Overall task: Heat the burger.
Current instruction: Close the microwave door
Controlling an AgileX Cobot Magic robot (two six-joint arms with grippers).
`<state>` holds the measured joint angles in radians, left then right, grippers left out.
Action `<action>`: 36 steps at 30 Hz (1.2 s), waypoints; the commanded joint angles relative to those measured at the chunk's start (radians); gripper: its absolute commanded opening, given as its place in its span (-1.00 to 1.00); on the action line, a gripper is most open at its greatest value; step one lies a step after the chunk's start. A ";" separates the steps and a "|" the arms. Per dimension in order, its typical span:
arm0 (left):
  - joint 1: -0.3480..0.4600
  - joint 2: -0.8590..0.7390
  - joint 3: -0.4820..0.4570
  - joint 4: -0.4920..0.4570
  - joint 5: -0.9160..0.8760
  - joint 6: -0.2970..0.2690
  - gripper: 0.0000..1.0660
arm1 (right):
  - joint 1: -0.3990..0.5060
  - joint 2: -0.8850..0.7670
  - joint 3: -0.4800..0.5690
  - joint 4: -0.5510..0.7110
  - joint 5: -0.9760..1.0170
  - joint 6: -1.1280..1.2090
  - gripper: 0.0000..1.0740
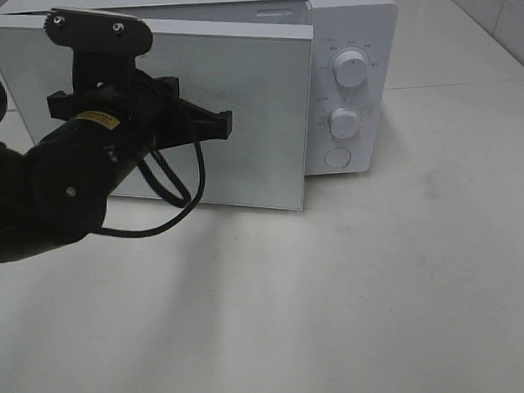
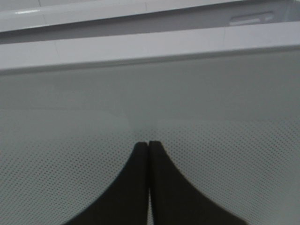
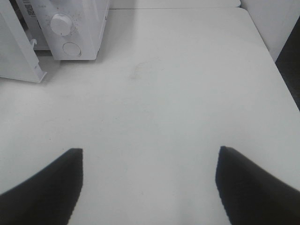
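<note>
The left arm (image 1: 62,188) reaches in from the left, wrist aimed square at the microwave (image 1: 351,36) door (image 1: 241,119), which stands slightly ajar. I can't see the burger anywhere; the door's frosted, dotted pane hides the inside. The left fingers (image 2: 140,164) are pressed together, tips right at the glass, though I can't tell if they touch it. The right fingers (image 3: 51,187) hang wide apart above the white surface (image 3: 178,93), holding nothing.

A white microwave (image 1: 363,31) (door (image 1: 241,119) slightly ajar, two knobs (image 1: 351,69) beside it) sits on a white table (image 1: 379,287).
</note>
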<state>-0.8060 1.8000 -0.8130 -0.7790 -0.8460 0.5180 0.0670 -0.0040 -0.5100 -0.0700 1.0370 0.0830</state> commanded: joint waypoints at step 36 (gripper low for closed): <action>0.000 0.191 -0.393 -0.257 0.117 0.239 -1.00 | -0.008 -0.027 0.003 0.003 -0.006 0.004 0.40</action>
<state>-0.8050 2.0100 -1.1930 -1.0170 -0.6320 0.7490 0.0670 -0.0040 -0.5100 -0.0700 1.0370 0.0830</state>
